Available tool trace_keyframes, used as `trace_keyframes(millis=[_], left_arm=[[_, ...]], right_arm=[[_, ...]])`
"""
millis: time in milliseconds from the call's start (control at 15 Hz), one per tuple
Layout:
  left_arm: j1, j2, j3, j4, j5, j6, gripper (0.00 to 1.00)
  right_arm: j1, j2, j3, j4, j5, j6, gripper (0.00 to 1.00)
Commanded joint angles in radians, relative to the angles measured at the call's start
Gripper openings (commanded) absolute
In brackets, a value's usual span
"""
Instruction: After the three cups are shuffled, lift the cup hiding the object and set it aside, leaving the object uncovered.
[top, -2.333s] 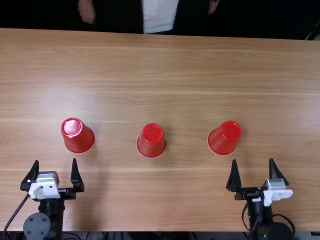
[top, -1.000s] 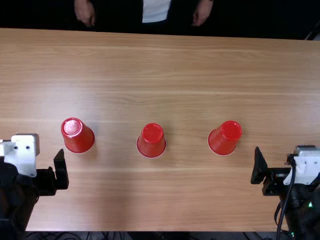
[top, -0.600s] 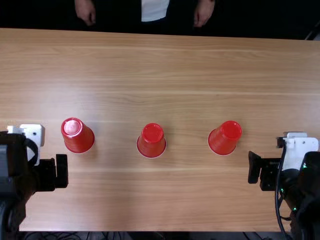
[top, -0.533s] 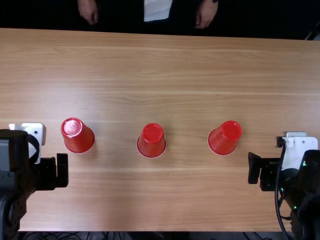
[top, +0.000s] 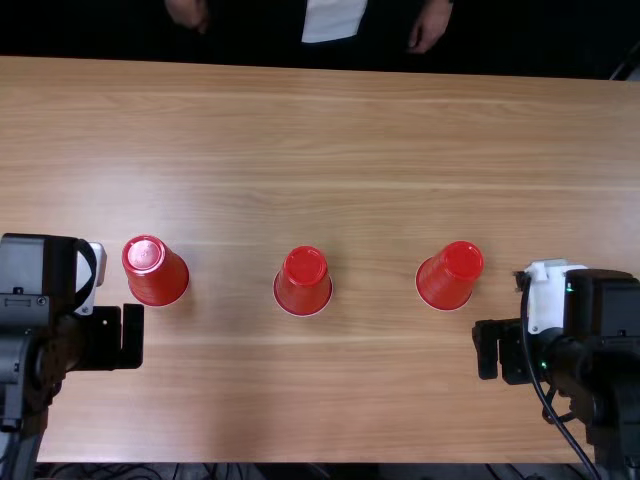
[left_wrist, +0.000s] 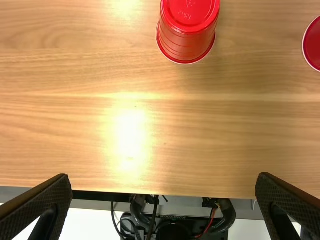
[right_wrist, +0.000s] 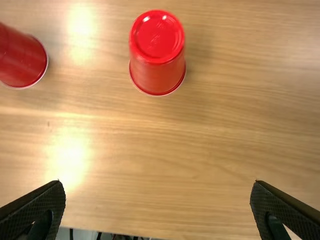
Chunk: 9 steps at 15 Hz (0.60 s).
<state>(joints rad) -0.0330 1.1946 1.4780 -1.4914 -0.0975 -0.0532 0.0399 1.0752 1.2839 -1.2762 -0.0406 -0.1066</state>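
Three red cups stand upside down in a row across the table: the left cup (top: 155, 272), the middle cup (top: 303, 281) and the right cup (top: 449, 275). My left arm (top: 40, 310) is raised over the near left edge, beside the left cup (left_wrist: 188, 27). The left gripper (left_wrist: 161, 177) is open, its fingers (left_wrist: 37, 202) wide apart with nothing between them. My right arm (top: 580, 320) is raised over the near right edge, short of the right cup (right_wrist: 157, 50). The right gripper (right_wrist: 157, 183) is open and empty. The object is hidden.
The middle cup shows at the edge of both wrist views (left_wrist: 312, 42) (right_wrist: 20, 57). The wooden table (top: 320, 150) is bare beyond the cups. Its near edge (left_wrist: 160, 192) lies just under the left wrist, with cables below.
Both arms have risen from a low pose near the table's front edge and turned their grippers, with their wrists now over the table. The cups have not moved.
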Motion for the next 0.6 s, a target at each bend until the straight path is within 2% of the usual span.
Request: trace_keyframes(millis=[0,67,200,267,533], left_arm=[[-0.004,0.013,0.031,-0.001,-0.004,0.004,1.00],[-0.004,0.026,0.031,0.006,-0.004,0.007,1.00],[-0.004,0.063,0.028,0.022,-0.002,0.009,1.00],[-0.005,0.094,0.030,0.050,-0.002,0.009,1.00],[-0.010,0.197,0.027,0.218,0.000,0.009,1.00]], right_arm=[[0.012,0.022,0.035,-0.002,-0.015,-0.002,1.00],[0.012,0.020,0.035,0.003,-0.015,0.004,1.00],[0.009,0.011,0.032,0.038,-0.015,0.048,1.00],[0.008,0.006,0.025,0.079,-0.015,0.057,1.00],[0.009,0.006,0.008,0.114,-0.015,0.072,1.00]])
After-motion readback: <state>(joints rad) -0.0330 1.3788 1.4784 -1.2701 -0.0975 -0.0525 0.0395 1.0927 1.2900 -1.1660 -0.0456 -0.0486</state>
